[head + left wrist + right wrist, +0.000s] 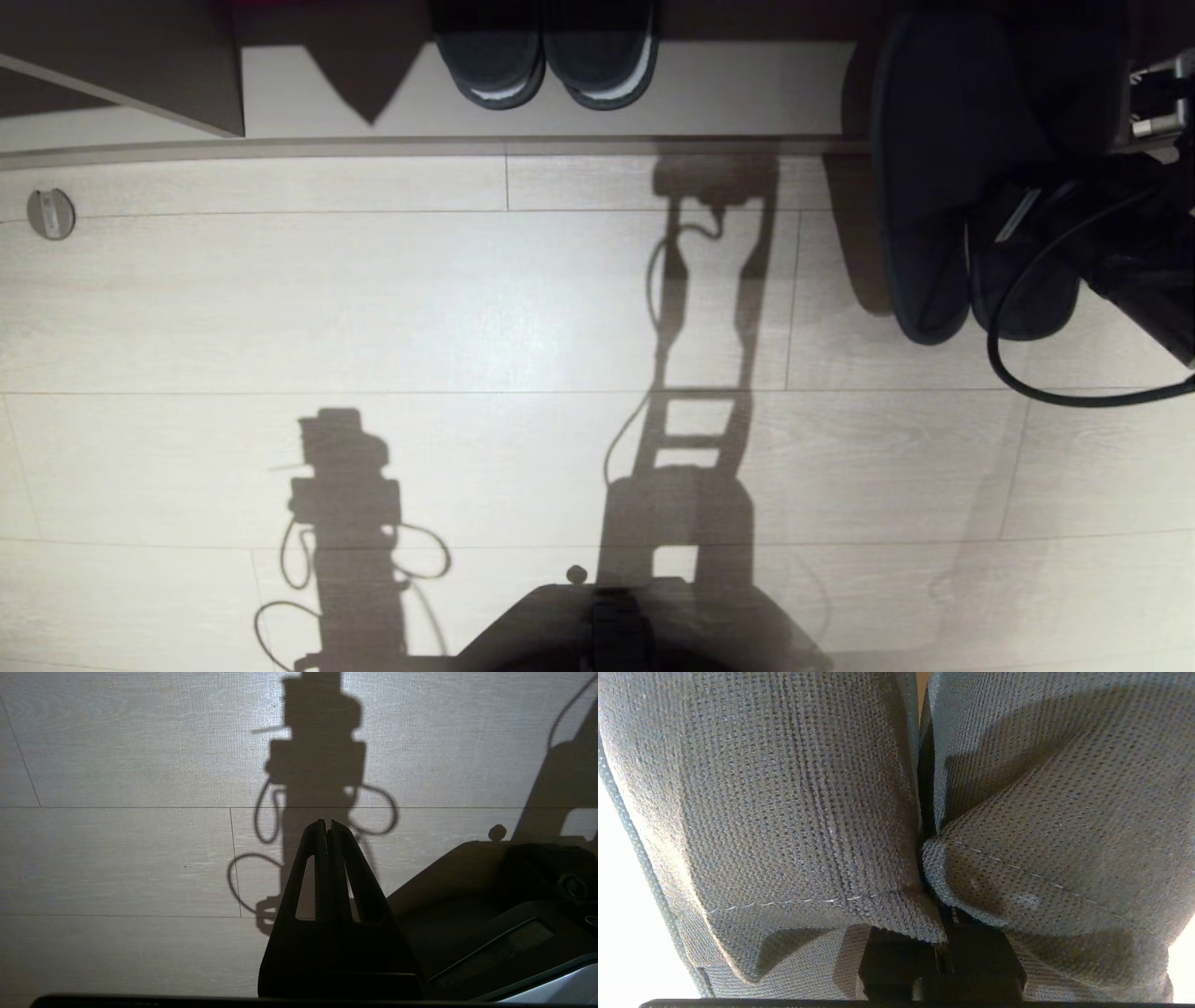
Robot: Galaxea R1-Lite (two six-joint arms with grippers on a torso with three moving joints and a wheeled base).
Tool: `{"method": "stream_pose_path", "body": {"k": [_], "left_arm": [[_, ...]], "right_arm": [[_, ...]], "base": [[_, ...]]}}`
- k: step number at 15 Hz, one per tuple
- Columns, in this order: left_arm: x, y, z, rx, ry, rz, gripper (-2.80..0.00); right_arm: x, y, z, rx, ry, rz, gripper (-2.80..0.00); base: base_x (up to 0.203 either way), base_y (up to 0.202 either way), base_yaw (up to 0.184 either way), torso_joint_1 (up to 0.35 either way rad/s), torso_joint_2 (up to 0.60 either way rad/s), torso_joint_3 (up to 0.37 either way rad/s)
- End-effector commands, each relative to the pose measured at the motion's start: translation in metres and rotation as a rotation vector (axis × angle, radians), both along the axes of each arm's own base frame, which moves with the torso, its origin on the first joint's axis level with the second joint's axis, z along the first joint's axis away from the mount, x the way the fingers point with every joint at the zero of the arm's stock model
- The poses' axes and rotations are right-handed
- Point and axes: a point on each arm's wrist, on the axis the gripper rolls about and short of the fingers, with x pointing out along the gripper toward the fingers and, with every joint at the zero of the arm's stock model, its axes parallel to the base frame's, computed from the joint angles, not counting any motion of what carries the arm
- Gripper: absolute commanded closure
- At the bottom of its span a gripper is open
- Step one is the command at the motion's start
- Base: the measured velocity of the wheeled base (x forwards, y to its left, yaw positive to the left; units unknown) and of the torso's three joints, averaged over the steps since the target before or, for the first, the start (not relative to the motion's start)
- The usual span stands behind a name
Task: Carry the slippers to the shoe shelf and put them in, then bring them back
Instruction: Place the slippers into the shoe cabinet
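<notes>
**Slippers held aloft at the right, beside the shelf**

While the pair of plain grey-blue fabric slippers (943, 187) hangs toes-down at the far right of the head view, the right gripper (941, 947) is pinched tight on their inner edges, where the two woven uppers meet (only its dark base shows beneath the cloth in the right wrist view). A black cable (1018, 355) loops from the right arm (1144, 280) below the slippers' toes.

Along the far edge runs the low shoe shelf (728, 103) of pale wood-grain laminate with dark brown trim. On its floor, left of the held pair and well apart from it, sits a blacker pair of slippers with whitish sole rims (546, 61), toes pointing toward the robot.

Nearer lies pale plank flooring (420, 308), crossed by the robot's shadows, with a small round metal disc (50, 214) at far left. The left gripper (327, 828) hangs over the near floor beside the robot's base, its black fingers (348, 858) pressed together on nothing.
</notes>
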Motion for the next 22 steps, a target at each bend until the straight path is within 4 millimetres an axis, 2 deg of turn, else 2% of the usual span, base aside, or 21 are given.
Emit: {"method": "stream_pose_path", "body": {"k": [1,6,9,10,12,16,19,20,22], "left_arm": [[0.000,0.000,0.000,0.001,0.003,0.001,0.00],[0.000,0.000,0.000,0.001,0.003,0.001,0.00],[0.000,0.000,0.000,0.001,0.003,0.001,0.00],[0.000,0.000,0.000,0.001,0.003,0.001,0.00],[0.000,0.000,0.000,0.003,0.001,0.001,0.00],[0.000,0.000,0.000,0.006,0.001,0.001,0.00],[0.000,0.000,0.000,0.006,0.001,0.001,0.00],[0.000,0.000,0.000,0.006,0.001,0.001,0.00],[0.000,0.000,0.000,0.006,0.001,0.001,0.00]], "right_arm": [[0.020,0.000,0.011,0.008,-0.033,0.000,0.00],[0.034,0.000,0.068,0.040,-0.143,0.013,0.00],[0.043,0.000,0.072,0.050,-0.131,0.020,0.00],[0.046,0.000,0.080,0.051,-0.161,0.025,0.00],[0.060,0.001,0.081,0.041,-0.174,0.053,0.00],[0.070,-0.004,0.095,0.079,-0.245,0.079,0.00],[0.078,-0.011,0.095,0.081,-0.259,0.072,0.00],[0.078,-0.011,0.095,0.073,-0.260,0.086,-2.80],[0.081,-0.010,0.091,0.072,-0.247,0.099,-2.80]], "base": [[0.000,0.000,0.000,0.000,0.00,0.000],[0.000,0.000,0.000,0.000,0.00,0.000],[0.000,0.000,0.000,0.000,0.00,0.000],[0.000,0.000,0.000,0.000,0.00,0.000],[0.000,0.000,0.000,0.000,0.00,0.000],[0.000,0.000,0.000,0.000,0.00,0.000],[0.000,0.000,0.000,0.000,0.00,0.000],[0.000,0.000,0.000,0.000,0.00,0.000],[0.000,0.000,0.000,0.000,0.00,0.000]]}}
